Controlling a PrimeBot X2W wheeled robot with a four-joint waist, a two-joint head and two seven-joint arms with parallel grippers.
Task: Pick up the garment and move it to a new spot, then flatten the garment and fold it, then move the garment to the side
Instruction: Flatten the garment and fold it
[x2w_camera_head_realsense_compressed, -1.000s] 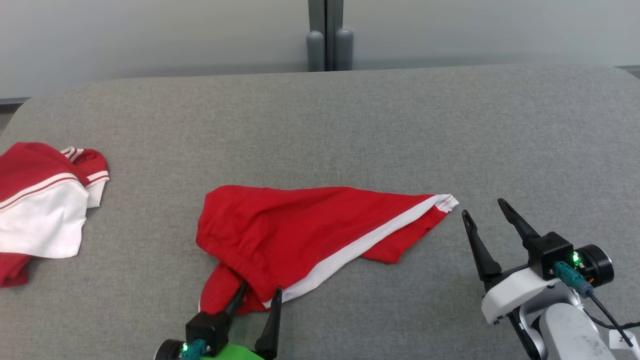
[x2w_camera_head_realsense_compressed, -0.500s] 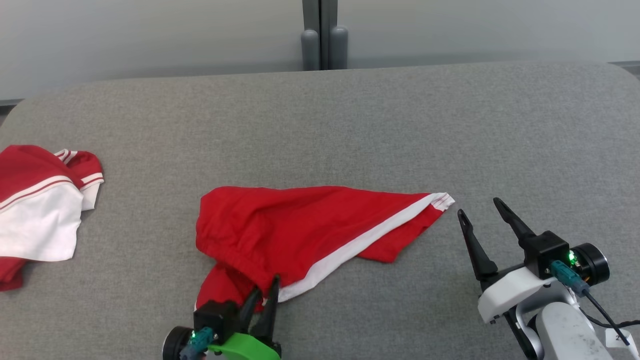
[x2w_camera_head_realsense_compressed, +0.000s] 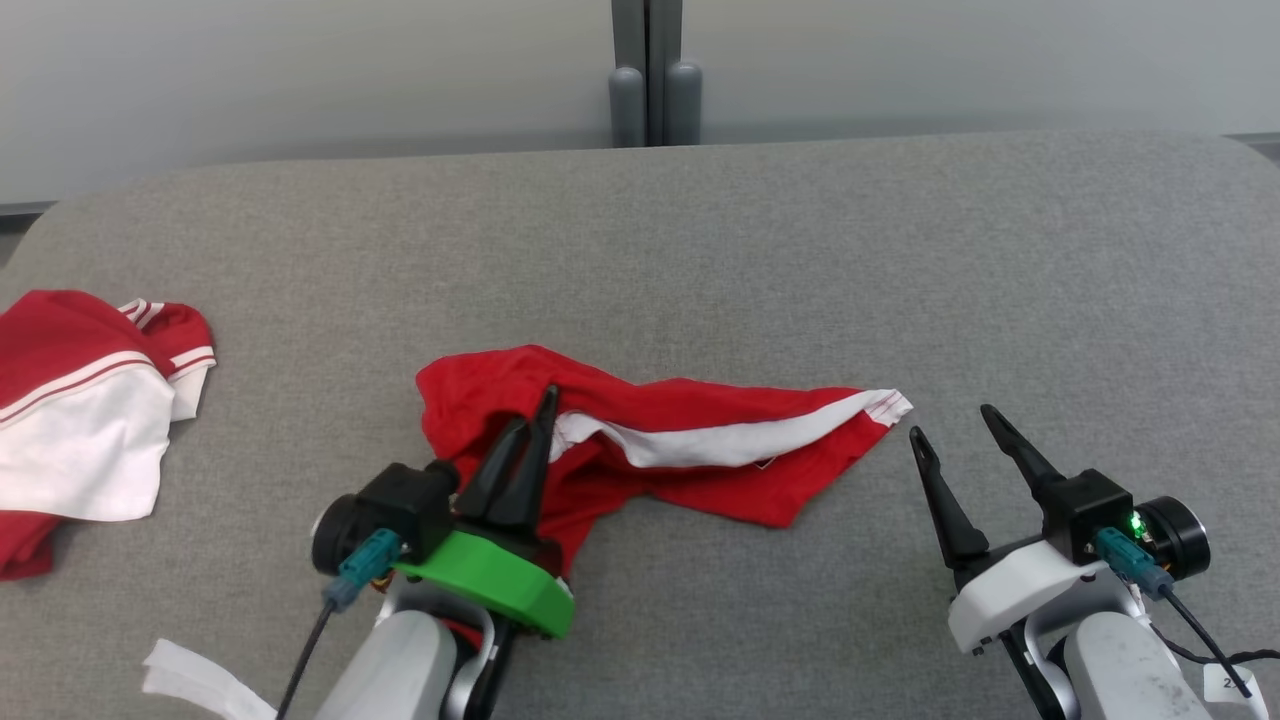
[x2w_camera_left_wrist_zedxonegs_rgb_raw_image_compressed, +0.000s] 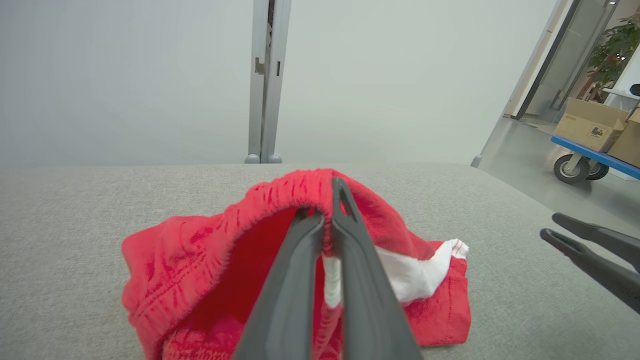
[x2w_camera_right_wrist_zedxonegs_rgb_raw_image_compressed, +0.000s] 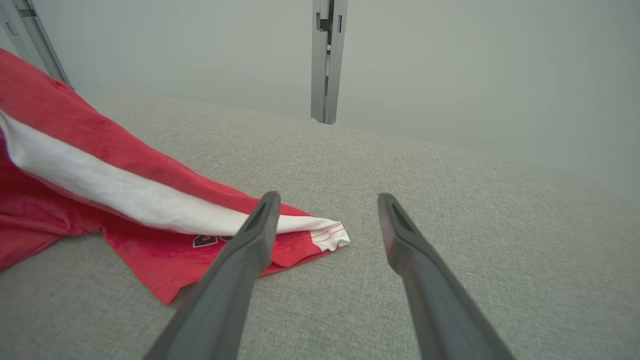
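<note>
Head view: left tool (x2w_camera_head_realsense_compressed: 535, 410) tight on waistband of red garment (x2w_camera_head_realsense_compressed: 720, 492); right tool (x2w_camera_head_realsense_compressed: 950, 420) agape, empty; hem print (x2w_camera_head_realsense_compressed: 763, 462) illegible.

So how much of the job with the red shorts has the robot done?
Hardly any yet. Done: the left tool is shut on the waistband of the red shorts. In hand: it holds that edge up off the grey surface, while the rest lies crumpled. The right tool hovers open beside the white-striped leg end. Left: moving, flattening, folding, then setting them aside.
</note>
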